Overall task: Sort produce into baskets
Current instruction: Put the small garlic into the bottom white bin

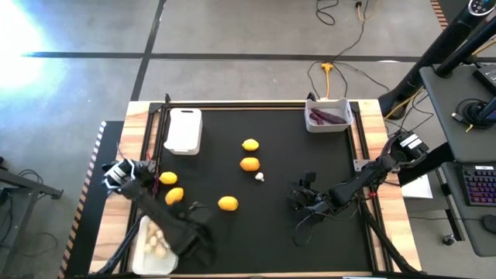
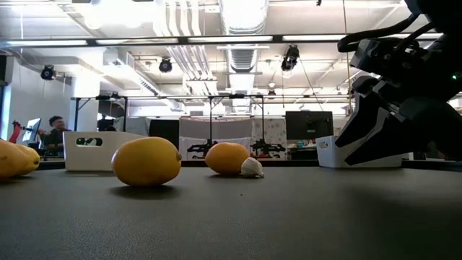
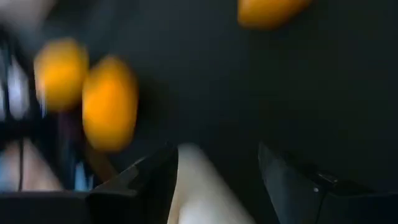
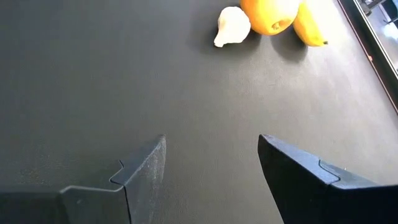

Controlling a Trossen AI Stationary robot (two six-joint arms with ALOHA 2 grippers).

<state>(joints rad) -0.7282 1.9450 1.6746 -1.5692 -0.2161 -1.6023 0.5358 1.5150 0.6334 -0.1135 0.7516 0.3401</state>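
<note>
1. Right, my left gripper point(image 1: 184, 240) is down at the near left corner, hanging over the near basket point(image 1: 142, 260); its jaws stand wide with nothing in them, and a pale rim shows between the fingers point(image 3: 143, 186) in the left wrist view.
2. I can see whitish lumpy pieces point(image 1: 159, 244) already lying in that near basket.
3. My right gripper point(image 1: 301, 198) sits low over the mat point(image 1: 279, 232), right of centre, jaws wide and holding nothing; bare mat shows between its fingers point(image 4: 140, 177).
4. One garlic-like piece point(image 1: 260, 177) is loose on the mat, just beside the middle lemon point(image 1: 249, 163), ahead of the right gripper.
5. Another lemon point(image 1: 249, 144) lies just beyond it, toward the far side.
6. Nearer me, a lemon point(image 1: 228, 203) rests alone near the centre.
7. Two more lemons point(image 1: 168, 178) point(image 1: 174, 195) lie at the left, close to the left arm.
8. Far left, a basket point(image 1: 183, 130) stands by the mat's far edge; I cannot tell what it holds.
9. Far right, the third basket point(image 1: 328, 115) holds dark purple pieces point(image 1: 327, 117).
</note>
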